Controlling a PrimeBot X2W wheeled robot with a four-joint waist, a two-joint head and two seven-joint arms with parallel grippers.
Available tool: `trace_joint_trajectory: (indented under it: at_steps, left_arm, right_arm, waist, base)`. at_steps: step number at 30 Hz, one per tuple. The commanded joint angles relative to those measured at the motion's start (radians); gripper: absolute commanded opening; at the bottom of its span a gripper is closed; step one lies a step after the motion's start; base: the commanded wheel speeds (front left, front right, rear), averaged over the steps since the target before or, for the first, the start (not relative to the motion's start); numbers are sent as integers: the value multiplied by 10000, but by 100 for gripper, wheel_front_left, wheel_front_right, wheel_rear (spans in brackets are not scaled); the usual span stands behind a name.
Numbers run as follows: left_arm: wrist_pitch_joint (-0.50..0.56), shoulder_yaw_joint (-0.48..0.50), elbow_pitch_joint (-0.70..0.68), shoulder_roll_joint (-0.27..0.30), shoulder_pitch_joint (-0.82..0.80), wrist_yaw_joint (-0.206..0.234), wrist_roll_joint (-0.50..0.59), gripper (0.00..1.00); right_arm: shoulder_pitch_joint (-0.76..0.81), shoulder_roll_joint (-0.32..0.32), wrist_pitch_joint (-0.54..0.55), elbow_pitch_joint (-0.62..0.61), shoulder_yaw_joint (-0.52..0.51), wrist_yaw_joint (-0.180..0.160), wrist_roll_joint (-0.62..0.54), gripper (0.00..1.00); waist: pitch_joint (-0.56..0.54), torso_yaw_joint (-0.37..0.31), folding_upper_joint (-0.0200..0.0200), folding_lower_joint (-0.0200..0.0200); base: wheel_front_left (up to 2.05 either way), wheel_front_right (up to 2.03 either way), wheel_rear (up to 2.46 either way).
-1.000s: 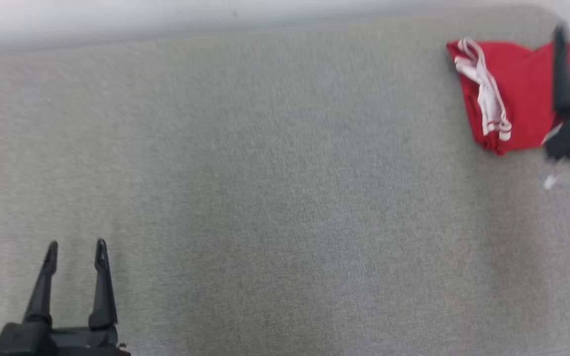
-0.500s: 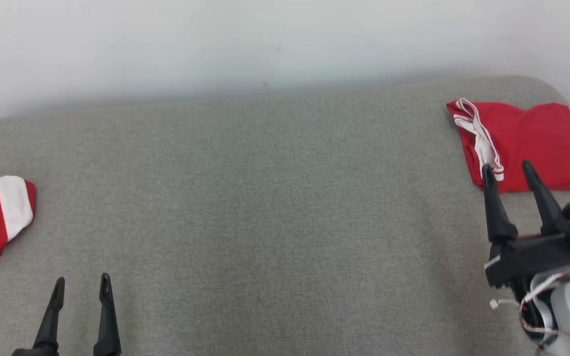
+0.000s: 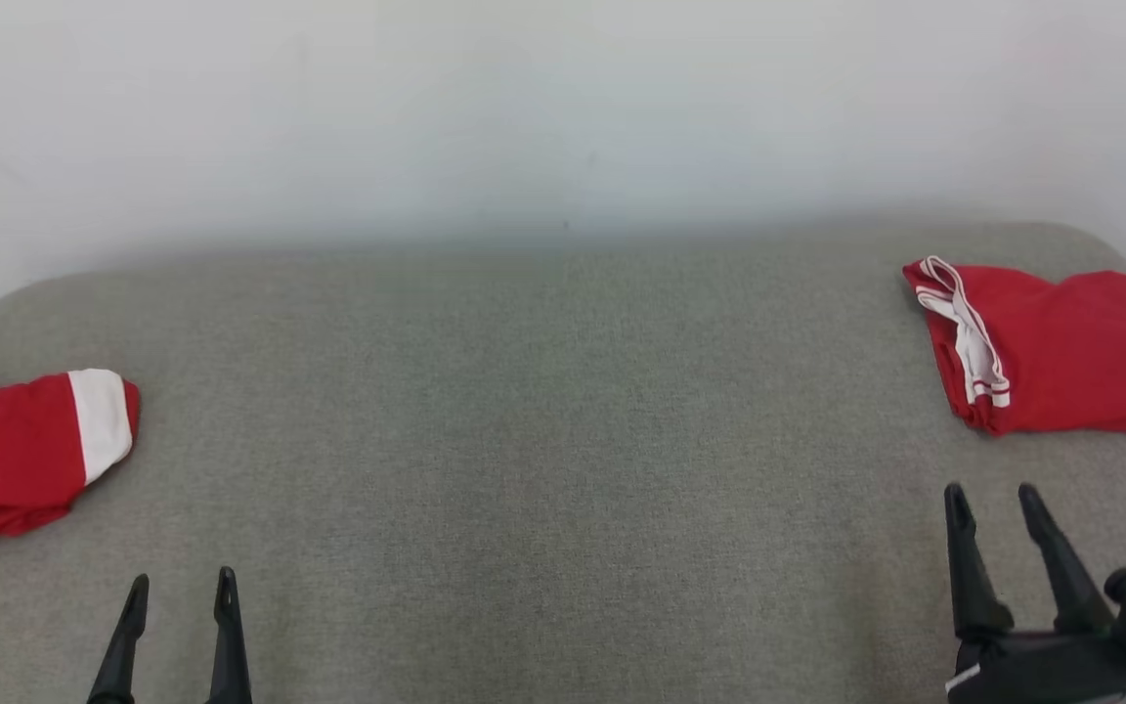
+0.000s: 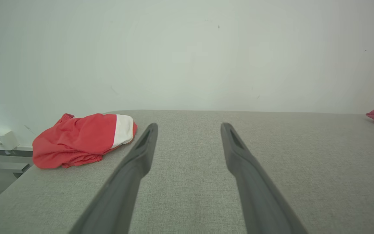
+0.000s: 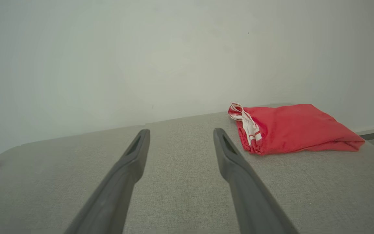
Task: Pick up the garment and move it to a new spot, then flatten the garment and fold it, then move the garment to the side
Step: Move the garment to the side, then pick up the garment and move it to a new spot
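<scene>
Now my left gripper (image 3: 182, 579) and right gripper (image 3: 991, 494) hang spread and empty at the near edge of the table (image 3: 563, 440); the folded garment (image 3: 1061, 352) sits at its far-right corner, where a nudge might drop it.

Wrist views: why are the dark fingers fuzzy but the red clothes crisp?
Left wrist view: fingers blur toward the lens, likely too close to focus; crumpled garment sharp. Right wrist view: its fingers blur likewise, folded garment sharp. Head view: soft even light, no glare.
</scene>
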Motion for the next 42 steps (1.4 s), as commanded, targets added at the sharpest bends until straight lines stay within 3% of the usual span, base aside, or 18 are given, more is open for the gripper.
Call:
trace_joint_trajectory:
  at_steps: [1,10,33,42]
  left_arm:
    - [-28,12,26,-37,134,1,26,100]
    - [-28,-60,274,-11,298,-62,87,100]
    - [-29,-131,755,89,84,-48,10,100]
    - [-26,-54,800,235,66,65,-62,100]
  right_arm:
    - [238,95,-12,-101,-22,-26,-51,100]
    - [1126,419,-62,-344,-211,-26,-336,100]
    - [1234,448,-265,10,24,-26,-506,100]
    - [1324,573,-349,60,21,-26,-510,100]
  waist:
    - [-156,122,1,1]
    - [-283,336,1,1]
    - [-261,633,1,1]
    - [-209,1956,1,1]
  base:
    - [0,0,0]
    - [0,0,0]
    - [0,0,0]
    - [0,0,0]
